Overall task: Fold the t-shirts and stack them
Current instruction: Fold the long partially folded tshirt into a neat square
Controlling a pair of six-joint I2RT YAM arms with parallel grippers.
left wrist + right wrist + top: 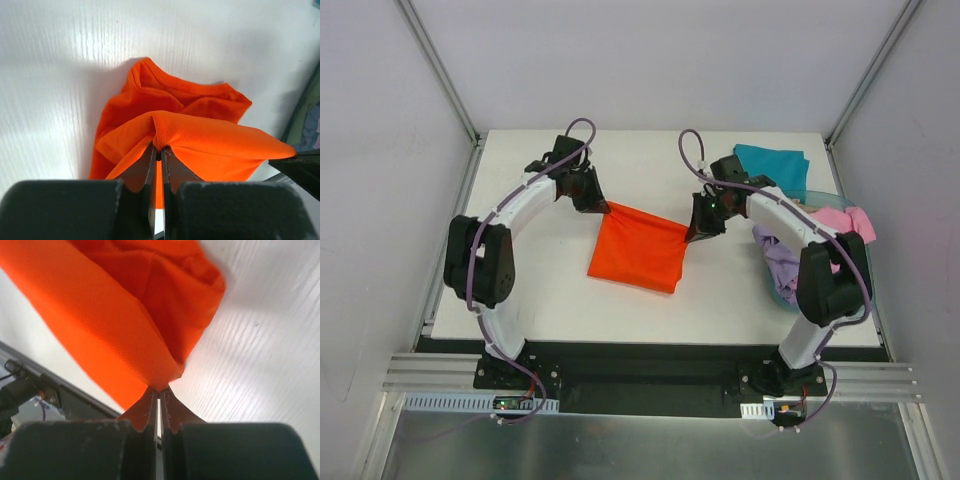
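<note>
Holding orange-red t-shirt (pixel 638 250) taut between left claw (pixel 608 207) and right claw (pixel 690 235), both clamped on far corners, probably to spread it flat on surface (pixel 540 300).

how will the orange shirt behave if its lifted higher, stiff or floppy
Probably very floppy: the orange shirt hangs in folds between the left gripper and right gripper. Likely light, since two small corner pinches hold it up. Its lower part would probably drag on the table, not slide flat.
</note>
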